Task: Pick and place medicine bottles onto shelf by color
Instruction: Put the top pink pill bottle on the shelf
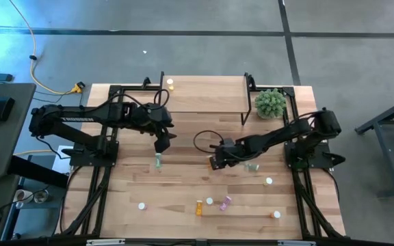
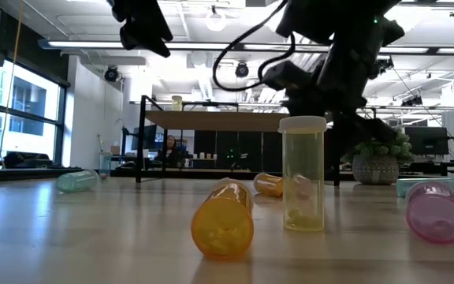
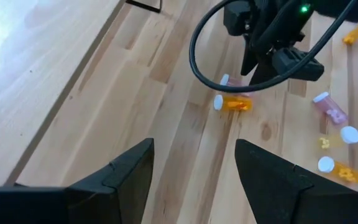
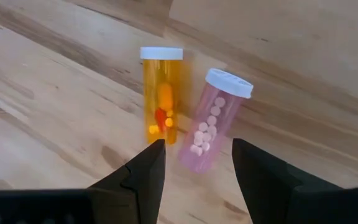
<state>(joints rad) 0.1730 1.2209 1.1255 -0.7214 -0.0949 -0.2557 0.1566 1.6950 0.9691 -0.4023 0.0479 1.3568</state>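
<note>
Facing the right hand (image 4: 194,165): orange bottle (image 4: 161,93) beside pink bottle (image 4: 213,121).

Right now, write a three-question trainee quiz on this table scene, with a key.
1. True or false: a bottle already stands on the shelf.
2. The right pincer faces which two bottle colours? A) orange and pink B) green and yellow C) two green
3. Fill in: the left pincer hangs open above a ____ bottle lying on the table.

Key: 1 true; 2 A, the orange bottle and pink bottle; 3 green.
</note>
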